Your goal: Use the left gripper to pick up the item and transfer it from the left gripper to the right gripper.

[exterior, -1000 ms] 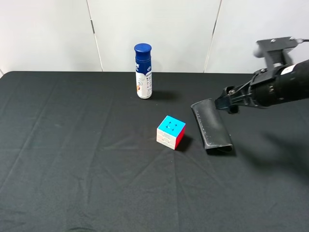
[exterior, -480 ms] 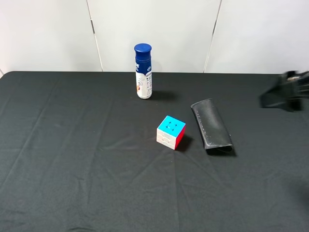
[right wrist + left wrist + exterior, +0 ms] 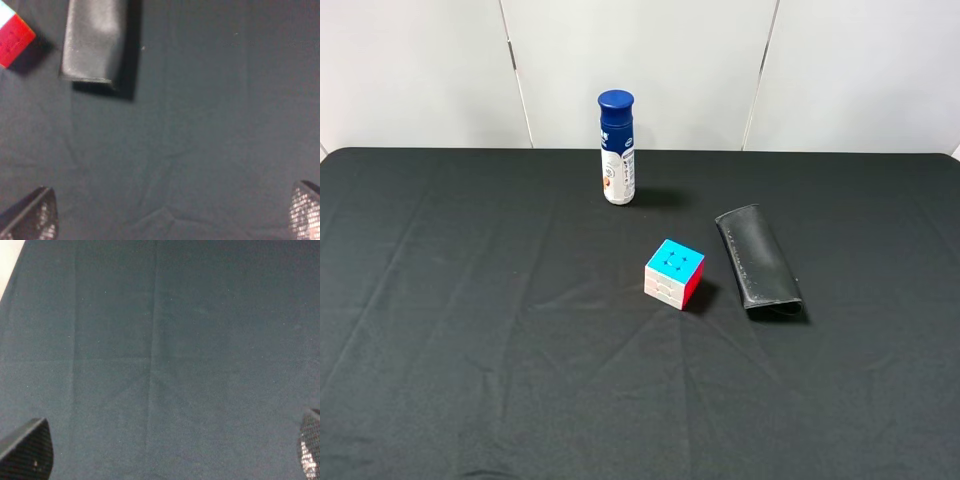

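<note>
The item, a long flat black pouch (image 3: 757, 258), lies on the black cloth right of centre, just right of the puzzle cube (image 3: 674, 273). It also shows in the right wrist view (image 3: 92, 40), with a corner of the cube (image 3: 12, 37) beside it. Neither arm shows in the high view. My left gripper (image 3: 160, 455) is open and empty over bare cloth, with only its fingertips (image 3: 27, 450) in view. My right gripper (image 3: 170, 212) is open and empty, fingertips (image 3: 32, 215) wide apart, away from the pouch.
A blue-capped white bottle (image 3: 617, 148) stands upright at the back centre. The black cloth (image 3: 470, 320) covers the whole table. A white wall stands behind it.
The right arm, which hovered beside the pouch's far end, has drawn back to the right and left the high view. The pouch, cube and bottle have not moved.
</note>
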You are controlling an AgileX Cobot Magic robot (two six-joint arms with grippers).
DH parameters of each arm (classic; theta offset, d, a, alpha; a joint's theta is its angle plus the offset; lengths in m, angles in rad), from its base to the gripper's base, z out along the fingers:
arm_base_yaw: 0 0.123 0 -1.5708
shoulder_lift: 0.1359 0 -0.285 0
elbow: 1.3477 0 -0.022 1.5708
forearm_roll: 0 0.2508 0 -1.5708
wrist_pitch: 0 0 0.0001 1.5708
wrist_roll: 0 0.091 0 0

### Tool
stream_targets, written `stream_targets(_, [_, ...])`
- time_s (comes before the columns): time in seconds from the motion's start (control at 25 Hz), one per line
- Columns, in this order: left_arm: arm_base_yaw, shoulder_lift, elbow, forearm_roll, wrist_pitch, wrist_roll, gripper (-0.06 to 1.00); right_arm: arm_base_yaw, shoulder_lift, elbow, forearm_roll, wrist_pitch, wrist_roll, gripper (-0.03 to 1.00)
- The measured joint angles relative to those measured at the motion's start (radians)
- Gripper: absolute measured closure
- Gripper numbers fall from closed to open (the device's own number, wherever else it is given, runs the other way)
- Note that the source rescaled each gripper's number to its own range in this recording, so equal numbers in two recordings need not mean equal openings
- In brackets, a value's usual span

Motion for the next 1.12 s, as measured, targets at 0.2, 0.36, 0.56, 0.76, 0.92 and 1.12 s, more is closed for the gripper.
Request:
stream_targets(0.2, [0.0,0.0,0.0,0.0,0.0,0.0,-0.01,0.0,-0.207,0.109,-0.013,0.002,0.046,-0.03])
stream_targets(0.36, [0.0,0.0,0.0,0.0,0.0,0.0,-0.01,0.0,-0.365,0.187,-0.014,-0.064,0.055,-0.03])
stream_targets(0.56, [0.0,0.0,0.0,0.0,0.0,0.0,-0.01,0.0,-0.52,0.246,-0.014,-0.146,0.078,-0.03])
stream_targets(0.76, [0.0,0.0,0.0,0.0,0.0,0.0,-0.01,0.0,-0.559,0.247,-0.014,-0.154,0.08,-0.03])
stream_targets(0.92, [0.0,0.0,0.0,0.0,0.0,0.0,-0.01,0.0,-0.559,0.247,-0.014,-0.154,0.08,-0.03])
stream_targets(1.12, [0.0,0.0,0.0,0.0,0.0,0.0,-0.01,-0.03,-0.559,0.247,-0.014,-0.155,0.08,-0.03])
